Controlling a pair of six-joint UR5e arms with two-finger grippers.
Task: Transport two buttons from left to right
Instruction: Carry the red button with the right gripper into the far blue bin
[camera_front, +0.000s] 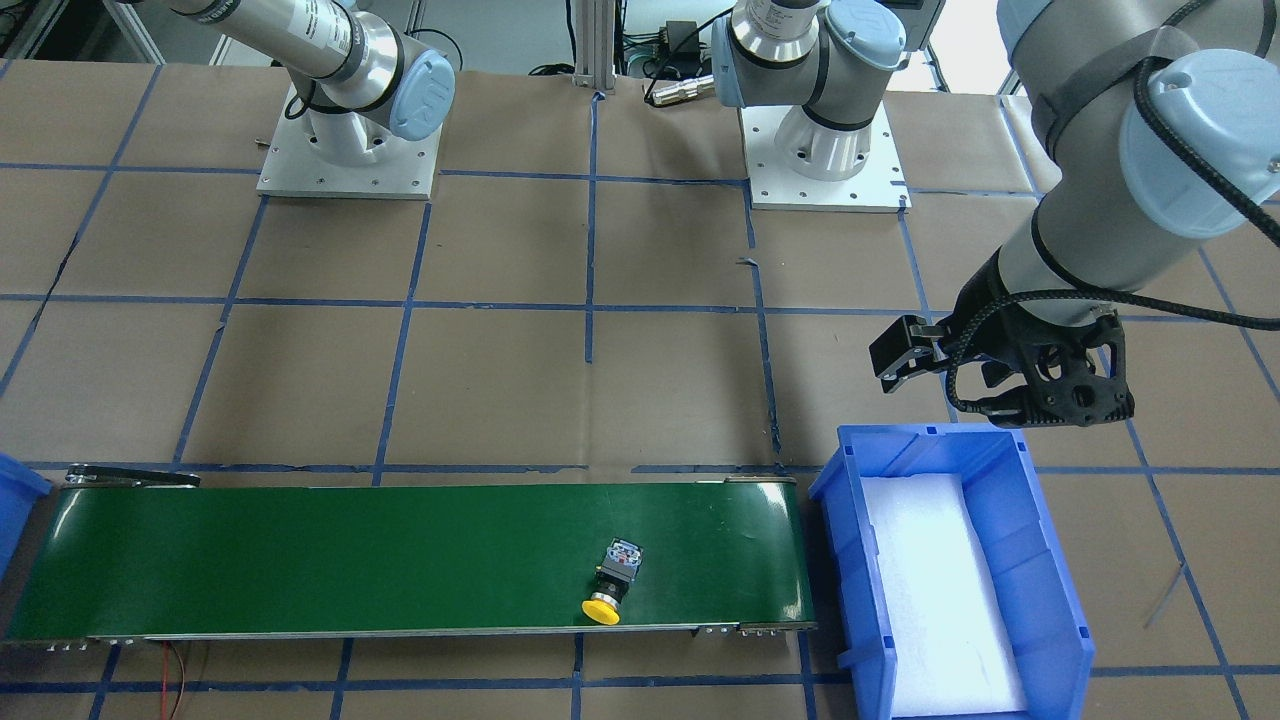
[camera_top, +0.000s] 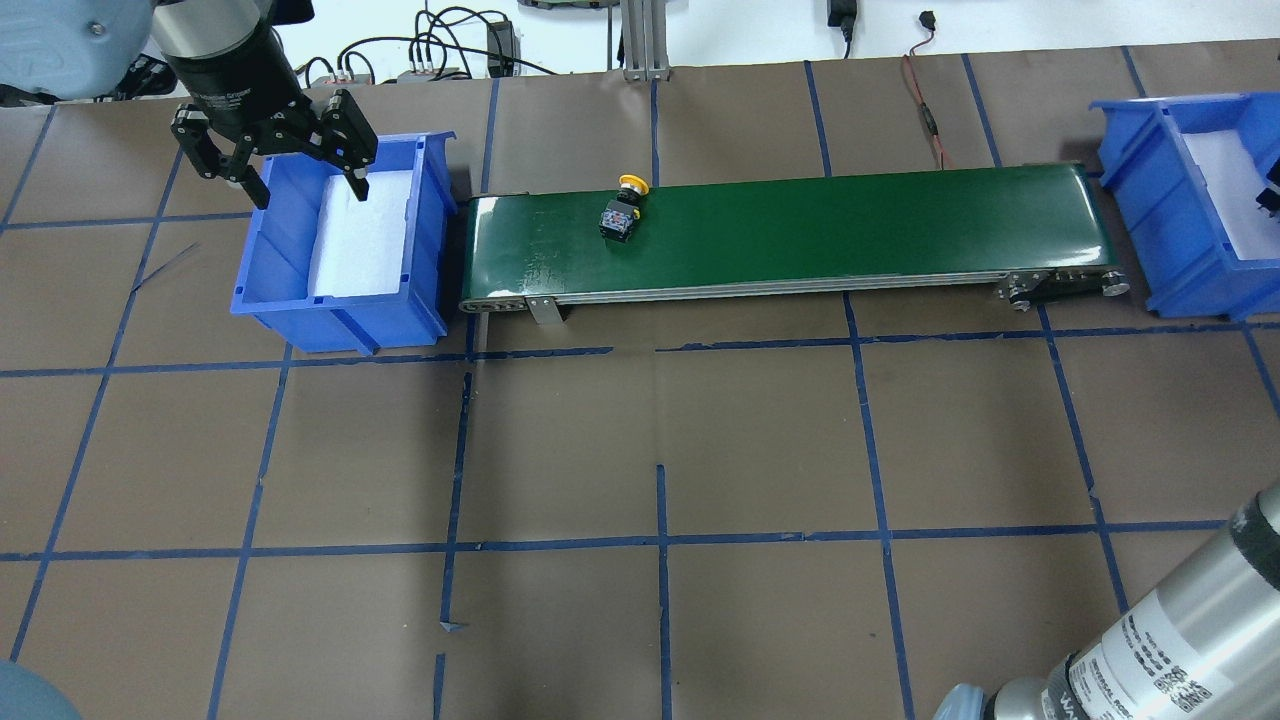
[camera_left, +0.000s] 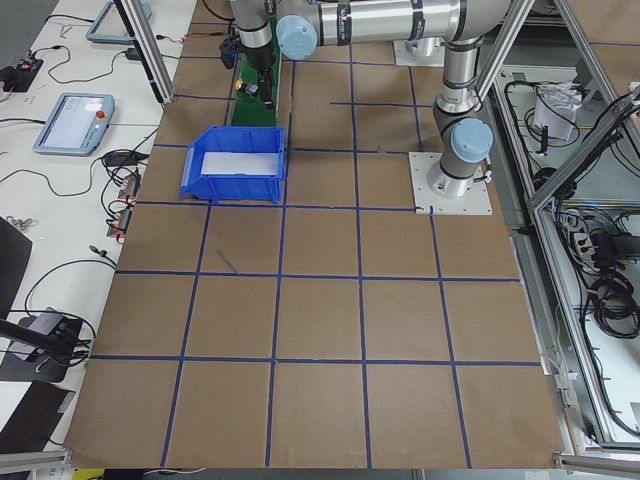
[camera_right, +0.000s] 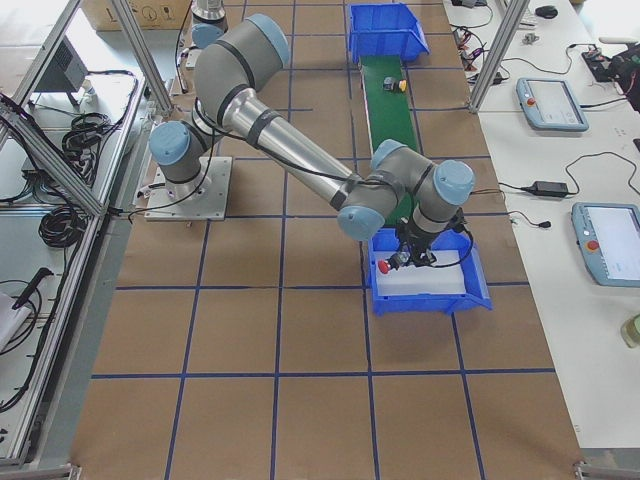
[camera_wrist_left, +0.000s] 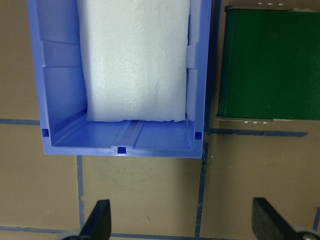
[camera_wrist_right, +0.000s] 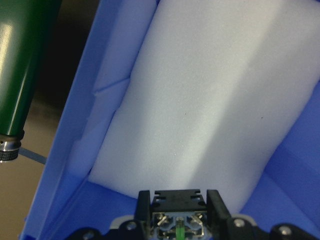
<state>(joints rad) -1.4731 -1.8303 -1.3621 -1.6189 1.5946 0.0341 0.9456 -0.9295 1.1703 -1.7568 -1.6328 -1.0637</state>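
- Yellow button (camera_top: 622, 207): mushroom cap, blocky body, lying sideways on the glossy green belt (camera_top: 850, 225).
- Left gripper (camera_top: 308, 190): fingers wide, above the foam-lined blue bin (camera_top: 340, 310).
- Right gripper (camera_wrist_right: 178, 220): clamps the red button (camera_right: 383, 267) by its blocky body.

Overhead view, upper left: left claw (camera_top: 305, 190) hangs pointing down, fingers spread wide. Right-side view, centre: right arm stretched out long, wrist bent downward. The right claw (camera_wrist_right: 177, 212) is clamped on the red button (camera_right: 383, 267).

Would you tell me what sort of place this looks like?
Likely a robotics lab or test cell: a tape-gridded table, a green conveyor between blue bins, and teach pendants on the side bench.
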